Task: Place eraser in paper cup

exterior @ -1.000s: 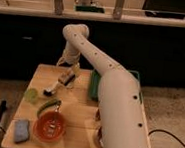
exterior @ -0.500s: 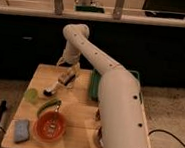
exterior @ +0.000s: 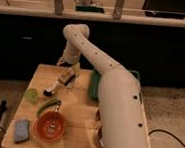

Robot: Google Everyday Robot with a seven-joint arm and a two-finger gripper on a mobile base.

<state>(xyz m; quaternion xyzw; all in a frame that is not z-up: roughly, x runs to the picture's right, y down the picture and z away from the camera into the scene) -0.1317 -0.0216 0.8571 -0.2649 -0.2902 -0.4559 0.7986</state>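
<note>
Paper cup stands by the table's left edge, empty-looking, far of the orange bowl; gripper hangs over the far middle, jaws spread, right above a small tan object.

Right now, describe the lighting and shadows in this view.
Camera view: warm light falls on the wooden table; the background behind it is dark; the pale arm looks brightest; the gripper hangs over the table's far side, beside the green bin.
</note>
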